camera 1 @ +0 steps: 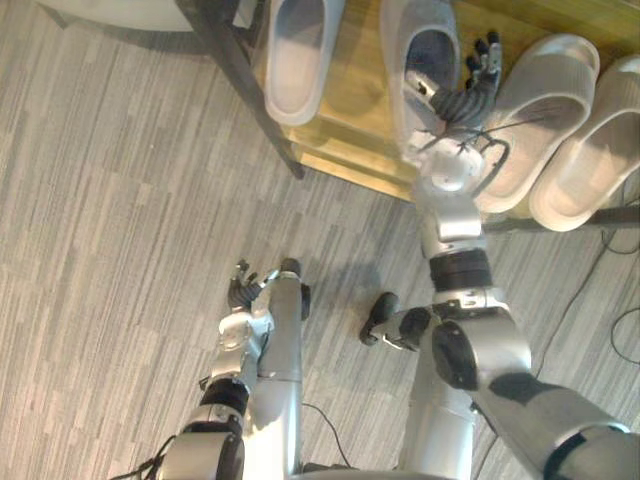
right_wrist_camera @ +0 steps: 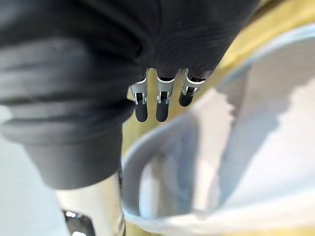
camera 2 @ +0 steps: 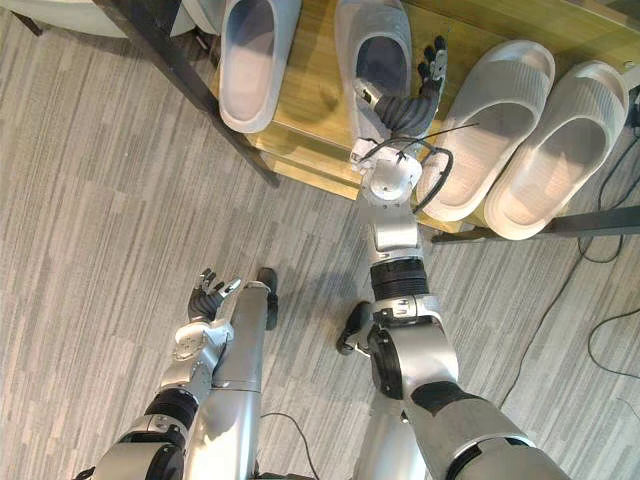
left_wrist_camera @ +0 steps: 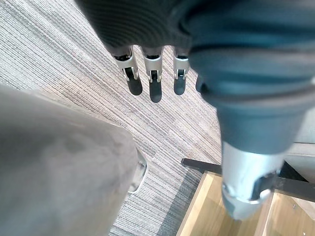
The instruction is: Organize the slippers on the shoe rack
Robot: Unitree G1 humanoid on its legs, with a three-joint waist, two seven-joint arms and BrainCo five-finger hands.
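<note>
The right hand [camera 1: 465,100], fingers spread and empty, sat at the 3 o'clock side of the grey slipper [camera 1: 415,25], which lay 12-to-6; the relaxed left hand [camera 1: 243,290] hung well apart.

The shoe rack's shelf [camera 2: 310,90] is yellow wood, smooth with a soft shine. Its frame bar [camera 2: 180,75] is dark and matt. The grey slippers [camera 2: 255,60] look smooth and matt, like soft foam. The cream slippers [camera 2: 490,120] are matt too, with fine ridges across the top. The floor [camera 2: 100,200] is grey carpet, rough and streaky. The right hand [camera 2: 403,108] has shiny silver fingers and a dull, dark, ribbed cover.
</note>
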